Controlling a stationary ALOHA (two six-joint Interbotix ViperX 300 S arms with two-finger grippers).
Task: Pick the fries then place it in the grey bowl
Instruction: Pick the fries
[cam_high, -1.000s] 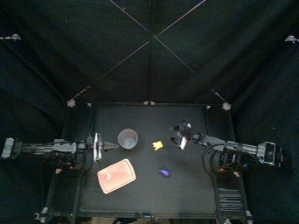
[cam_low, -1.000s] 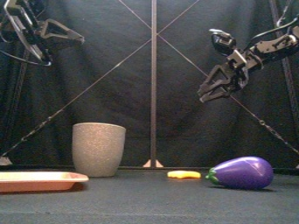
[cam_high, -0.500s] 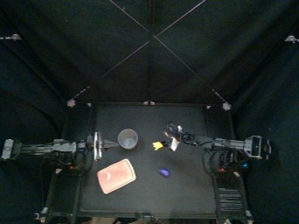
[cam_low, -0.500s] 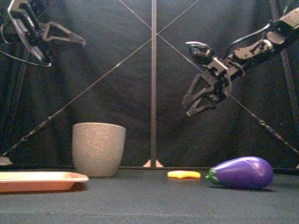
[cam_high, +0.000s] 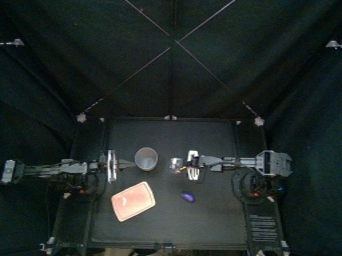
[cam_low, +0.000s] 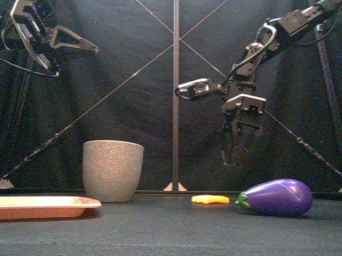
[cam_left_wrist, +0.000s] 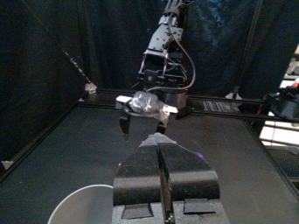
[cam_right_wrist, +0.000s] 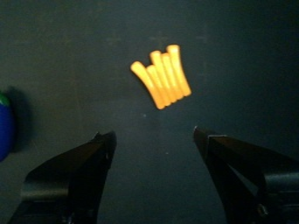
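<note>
Hovering above the fries (cam_low: 209, 199), the right hand (cam_low: 235, 148) pointed down, jaws spread wide and empty. The fries lay flat on the surface (cam_low: 147, 215), right of the grey bowl (cam_low: 112, 170) and behind a purple eggplant (cam_low: 277, 196). The left hand (cam_left_wrist: 162, 144) hung closed, raised at the left.

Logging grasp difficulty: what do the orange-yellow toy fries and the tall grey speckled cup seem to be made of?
Orange-yellow toy fries: probably moulded plastic or rubber, matte; the sticks are fused in one even-coloured piece.
Tall grey speckled cup: looks like matte ceramic or stone-like plastic; dull speckled wall, no shine.
Neither is certain.
</note>
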